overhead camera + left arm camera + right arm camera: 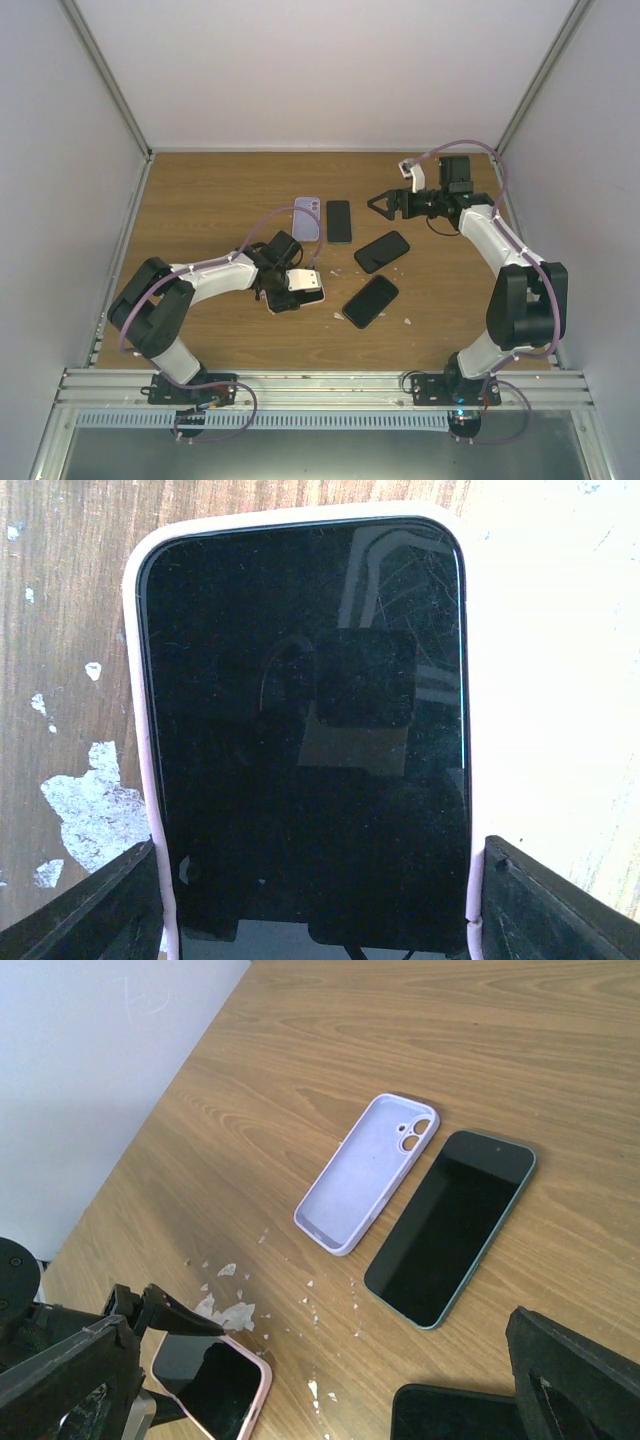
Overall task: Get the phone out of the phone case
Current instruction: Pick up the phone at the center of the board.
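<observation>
Left gripper (320,842) clamps the pink case (131,680) across its long sides, a finger against each edge. That steadies the phone (310,730), which sits screen up inside the case and is not yet out. The pair lies just toward 7 o'clock from the middle of the table (200,200). From the right wrist, one end looks tipped up off the wood, probably to give access underneath. Right gripper (378,206) hangs spread wide and empty toward 1 o'clock, aimed at 9 o'clock, seemingly waiting to push or peel the phone free. Near 12 o'clock a purple case (368,1172) lies hollow side up with a bare phone (450,1225) just beside it at its 3 o'clock. Two more phones (381,251) (370,301) lie apart between the grippers, likely parked out of the way. The wood-grain top is scuffed, with white flecks (95,800) around the left gripper. White walls (330,70) close three sides, and a metal rail (320,385) carrying the arm bases runs along 6 o'clock.
</observation>
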{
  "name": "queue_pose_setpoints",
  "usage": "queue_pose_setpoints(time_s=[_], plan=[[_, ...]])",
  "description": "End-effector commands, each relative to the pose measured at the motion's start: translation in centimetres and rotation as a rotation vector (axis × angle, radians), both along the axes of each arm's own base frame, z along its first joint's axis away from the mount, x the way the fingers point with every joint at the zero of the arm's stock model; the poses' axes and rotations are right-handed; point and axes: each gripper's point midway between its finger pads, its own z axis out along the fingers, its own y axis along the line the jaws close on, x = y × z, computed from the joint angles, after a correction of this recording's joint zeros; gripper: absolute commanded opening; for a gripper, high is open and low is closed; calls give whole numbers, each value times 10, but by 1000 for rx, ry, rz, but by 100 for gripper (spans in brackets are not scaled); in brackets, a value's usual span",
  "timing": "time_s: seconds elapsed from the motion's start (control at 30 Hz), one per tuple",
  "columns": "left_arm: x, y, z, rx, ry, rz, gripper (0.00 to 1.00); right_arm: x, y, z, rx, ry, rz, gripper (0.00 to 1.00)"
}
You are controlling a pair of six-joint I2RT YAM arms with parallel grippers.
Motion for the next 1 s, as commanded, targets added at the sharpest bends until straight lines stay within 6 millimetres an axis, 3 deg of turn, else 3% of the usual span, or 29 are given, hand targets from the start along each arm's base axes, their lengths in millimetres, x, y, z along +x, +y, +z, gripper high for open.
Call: queue_pose_setpoints(time_s=[0.0, 0.17, 0.3, 0.57, 0.97], plan=[[12, 0, 8, 19, -69, -17, 64, -10, 7, 3, 0, -25, 30, 99], [15, -12, 44, -28, -199, -127, 57, -22, 22, -7, 2, -6, 74, 100], [13, -18, 67, -42, -321, -228, 53, -45, 46, -16, 14, 11, 150, 99], [-6, -32, 106, -82, -519, -462, 53, -88, 84, -34, 21, 59, 317, 96], [-35, -39, 115, -41, -659, -648, 52, -157, 122, -60, 42, 193, 582, 92]])
